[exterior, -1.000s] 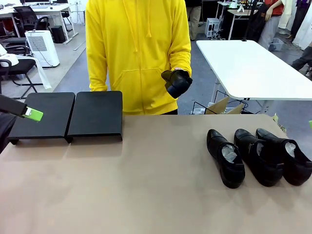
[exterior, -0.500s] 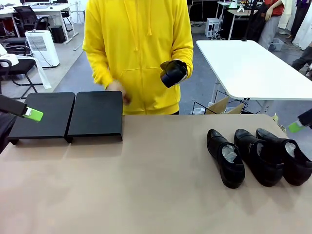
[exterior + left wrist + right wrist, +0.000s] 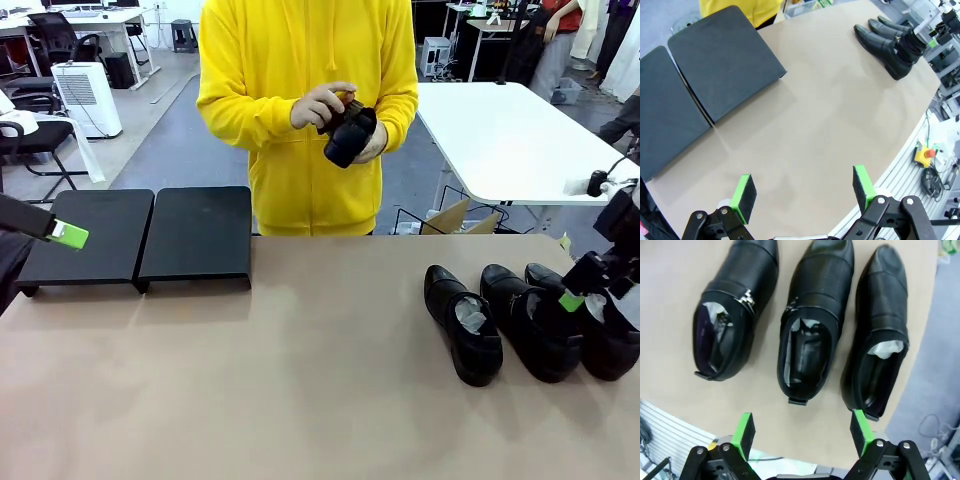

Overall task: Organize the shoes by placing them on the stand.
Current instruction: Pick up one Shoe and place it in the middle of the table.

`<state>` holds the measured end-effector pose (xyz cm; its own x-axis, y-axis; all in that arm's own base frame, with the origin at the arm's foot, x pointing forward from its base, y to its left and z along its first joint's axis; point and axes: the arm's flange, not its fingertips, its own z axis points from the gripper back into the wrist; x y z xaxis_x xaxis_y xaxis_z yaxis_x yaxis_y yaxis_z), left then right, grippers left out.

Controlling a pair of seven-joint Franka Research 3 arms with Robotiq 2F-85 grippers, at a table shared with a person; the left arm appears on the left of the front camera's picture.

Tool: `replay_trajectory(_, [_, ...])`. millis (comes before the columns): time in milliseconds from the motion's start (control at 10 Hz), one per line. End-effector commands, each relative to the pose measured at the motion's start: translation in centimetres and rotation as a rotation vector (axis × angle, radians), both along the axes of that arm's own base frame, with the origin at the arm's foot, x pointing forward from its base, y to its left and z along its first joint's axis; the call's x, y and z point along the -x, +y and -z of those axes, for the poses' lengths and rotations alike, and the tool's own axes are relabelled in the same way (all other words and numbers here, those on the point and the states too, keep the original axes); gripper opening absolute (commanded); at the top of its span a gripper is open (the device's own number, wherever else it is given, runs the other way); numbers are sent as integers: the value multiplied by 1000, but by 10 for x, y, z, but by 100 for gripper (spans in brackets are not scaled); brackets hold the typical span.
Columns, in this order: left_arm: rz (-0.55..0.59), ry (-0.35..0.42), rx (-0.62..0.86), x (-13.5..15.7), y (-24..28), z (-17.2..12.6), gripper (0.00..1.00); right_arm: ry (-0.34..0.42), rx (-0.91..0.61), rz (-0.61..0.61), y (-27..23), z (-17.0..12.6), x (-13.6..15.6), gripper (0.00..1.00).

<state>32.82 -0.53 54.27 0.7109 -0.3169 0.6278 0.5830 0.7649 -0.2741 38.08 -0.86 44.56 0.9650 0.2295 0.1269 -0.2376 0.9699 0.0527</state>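
Three glossy black shoes lie side by side at the table's right: shoe, shoe and shoe, all with pale paper inside. A person in a yellow hoodie holds another black shoe in both hands at chest height. My right gripper hovers open just above the two rightmost shoes; its wrist view looks down on the three shoes between open fingers. The black two-panel stand sits at the far left. My left gripper hangs open over the stand's left panel.
In the left wrist view the table's near edge curves past, with cables and a yellow stop button below it. A white table and a cardboard box stand behind the far right edge. Bare tabletop spans the middle.
My right arm has come in from the right edge to hover over the shoes. The person has shifted right and brought a second hand onto the held shoe. The left arm is still.
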Motion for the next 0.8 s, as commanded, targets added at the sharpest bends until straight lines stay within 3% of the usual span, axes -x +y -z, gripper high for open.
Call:
replay_trajectory(0, [14,-5,9,0,1,0,100,-8,5,67,-7,13,-9,100])
replay_trajectory(200, [14,-5,9,0,1,0,100,-38,3,83,-7,23,-11,61])
replay_trajectory(700, [14,-5,9,0,1,0,100,-63,68,195,10,57,-21,61])
